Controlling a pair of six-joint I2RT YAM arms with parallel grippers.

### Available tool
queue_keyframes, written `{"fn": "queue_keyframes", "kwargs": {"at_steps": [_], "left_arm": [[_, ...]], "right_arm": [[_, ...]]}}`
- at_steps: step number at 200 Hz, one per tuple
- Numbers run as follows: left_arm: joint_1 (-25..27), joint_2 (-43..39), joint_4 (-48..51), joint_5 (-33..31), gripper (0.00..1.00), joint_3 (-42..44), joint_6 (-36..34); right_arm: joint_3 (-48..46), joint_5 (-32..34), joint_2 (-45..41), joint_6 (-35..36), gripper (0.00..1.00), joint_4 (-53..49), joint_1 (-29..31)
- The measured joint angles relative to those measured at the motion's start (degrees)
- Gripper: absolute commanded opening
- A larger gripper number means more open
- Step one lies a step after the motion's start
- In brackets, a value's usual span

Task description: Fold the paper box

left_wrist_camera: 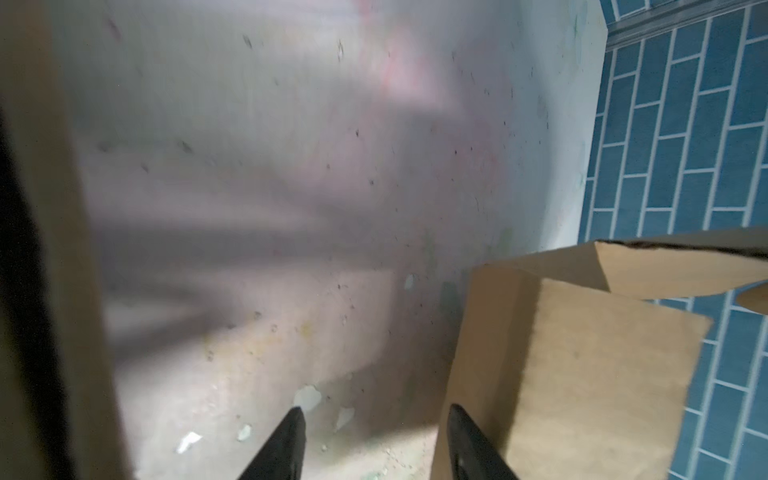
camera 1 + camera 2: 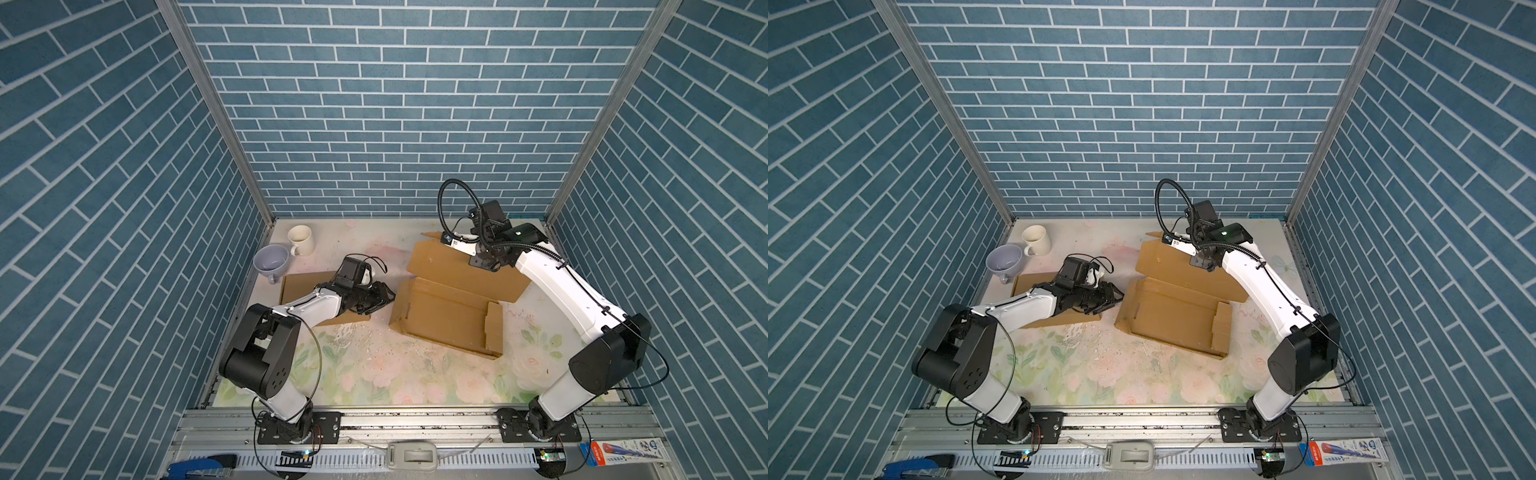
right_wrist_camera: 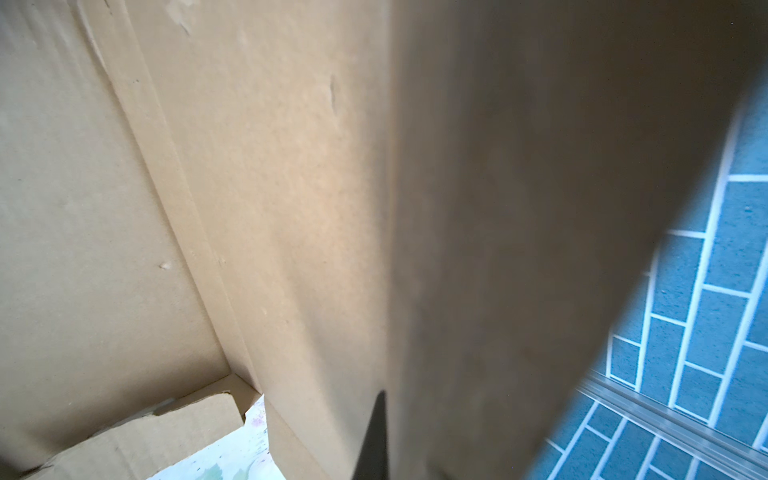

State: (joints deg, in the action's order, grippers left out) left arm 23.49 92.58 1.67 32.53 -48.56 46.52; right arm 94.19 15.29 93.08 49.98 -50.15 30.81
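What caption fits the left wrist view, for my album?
Left gripper, jaws apart, beside a paper box flap over the table.

Blue brick-patterned walls (image 2: pixel 395 104) enclose a pale, scuffed floral tabletop (image 2: pixel 395 374).

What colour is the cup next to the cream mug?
The cup is pale lavender, clearest in a top view.

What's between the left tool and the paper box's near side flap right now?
Nothing solid: in both top views only a thin strip of bare table separates the left tool from the side flap of the paper box.
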Motion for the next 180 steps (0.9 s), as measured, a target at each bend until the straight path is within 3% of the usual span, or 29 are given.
{"fn": "queue_keyframes", "kwargs": {"at_steps": [57, 115, 180], "left_arm": [[7.52, -2.16, -3.48, -5.42, 0.49, -0.09, 7.15], [8.81, -3.96, 1.49, -16.17, 0.6, 0.55, 6.91], [3.37, -4.39, -16.04, -7.91, 0.62, 11.96, 13.35]], "right_arm": [[0.0, 1.49, 0.15, -0.63, 0.0, 0.48, 1.51], [0.76, 4.96, 2.86, -3.04, 0.0, 1.6, 2.78], [0.57, 5.53, 3.13, -3.52, 0.0, 2.21, 2.91]]}}
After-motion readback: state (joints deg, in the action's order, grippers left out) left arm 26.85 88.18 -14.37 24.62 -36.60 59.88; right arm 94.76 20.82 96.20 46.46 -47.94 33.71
